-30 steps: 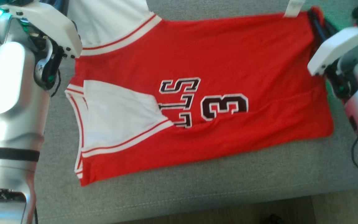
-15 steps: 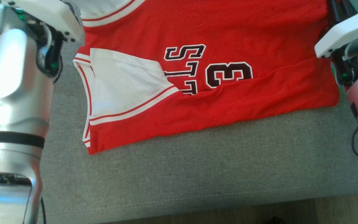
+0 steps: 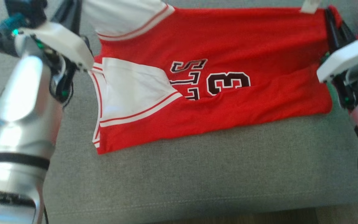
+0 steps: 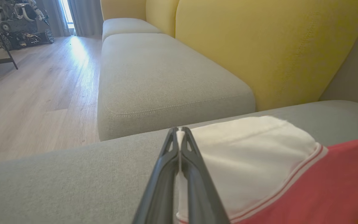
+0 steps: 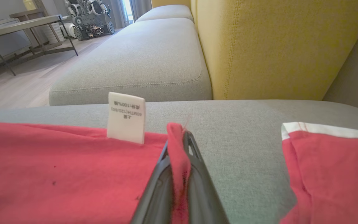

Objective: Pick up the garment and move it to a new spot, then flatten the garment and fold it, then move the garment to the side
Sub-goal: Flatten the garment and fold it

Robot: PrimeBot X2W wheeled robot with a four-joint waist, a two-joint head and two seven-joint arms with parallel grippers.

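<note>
Jersey (image 3: 228, 43) partly folded on grey cushion (image 3: 197, 174), number side up. Left gripper (image 4: 179, 132) pinched tight on its white far corner, right gripper (image 5: 179, 140) pinched on red hem corner just beside care tag (image 5: 126, 116)
</note>
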